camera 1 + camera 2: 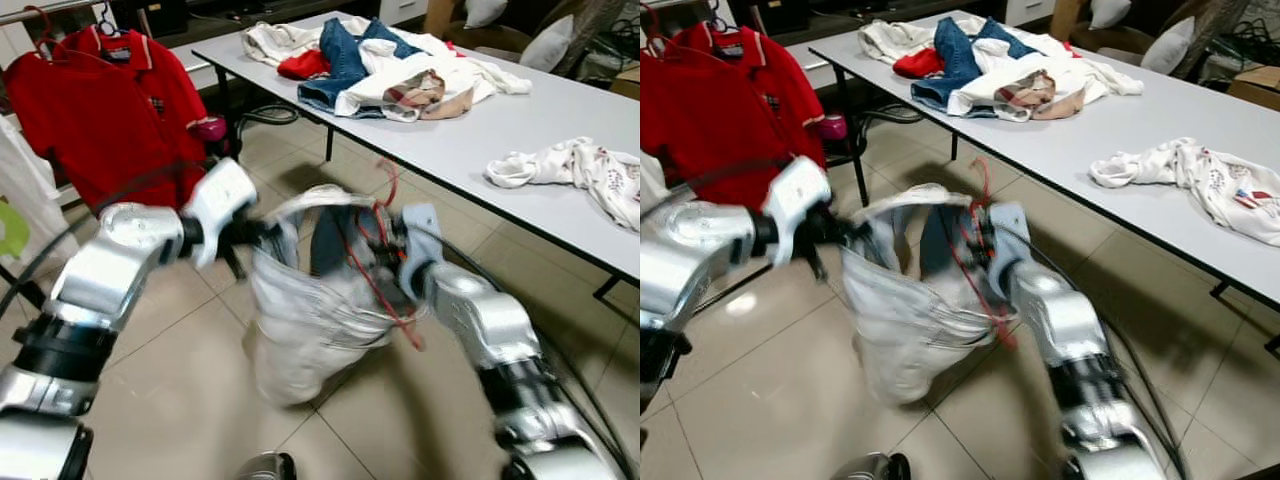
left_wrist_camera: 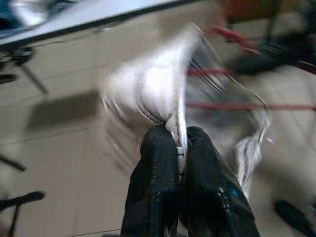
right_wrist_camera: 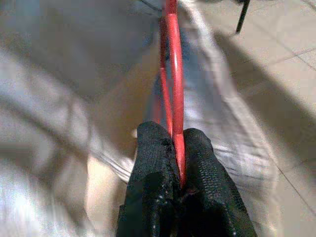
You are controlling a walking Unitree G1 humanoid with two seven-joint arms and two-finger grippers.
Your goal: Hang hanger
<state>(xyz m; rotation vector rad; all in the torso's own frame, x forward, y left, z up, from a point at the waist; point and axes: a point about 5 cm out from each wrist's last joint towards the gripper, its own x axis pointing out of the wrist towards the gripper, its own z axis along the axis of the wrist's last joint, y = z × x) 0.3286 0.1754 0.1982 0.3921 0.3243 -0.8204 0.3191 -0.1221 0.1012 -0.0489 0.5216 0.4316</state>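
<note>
Left gripper (image 2: 180, 143): my two black fingers pressed together on a fold of the white garment (image 1: 310, 320), pinching its upper edge on my left side, out in front of my chest over the tiled floor (image 1: 180, 390). Right gripper (image 3: 177, 148): fingers closed tight on the thin red hanger (image 3: 171, 74), whose wire runs straight up from between the pads; in the head views this gripper sits at the garment's right side, with the red wire (image 1: 385, 280) looping beside and through the cloth. Garment: held between both my arms, hanging below them as a pale, bag-like shape with dark stripes near the hem, a dark blue patch showing at its open top; blurred, so finer detail cannot be told. Hanger: in my right gripper, partly inside the garment, its hook end rising just above the cloth near the table's edge. Red polo shirt (image 1: 110, 115): hanging on a hanger at my far left, on a rail, well apart from what I hold. White table (image 1: 520, 120): running along my right and ahead, on dark legs. On its far end, a heap of clothes (image 1: 385, 65) in white, blue denim, red and tan; nearer me, a separate white printed cloth (image 1: 580, 170) lying crumpled by the table's edge. Floor: light glossy tiles under the garment and arms.
</note>
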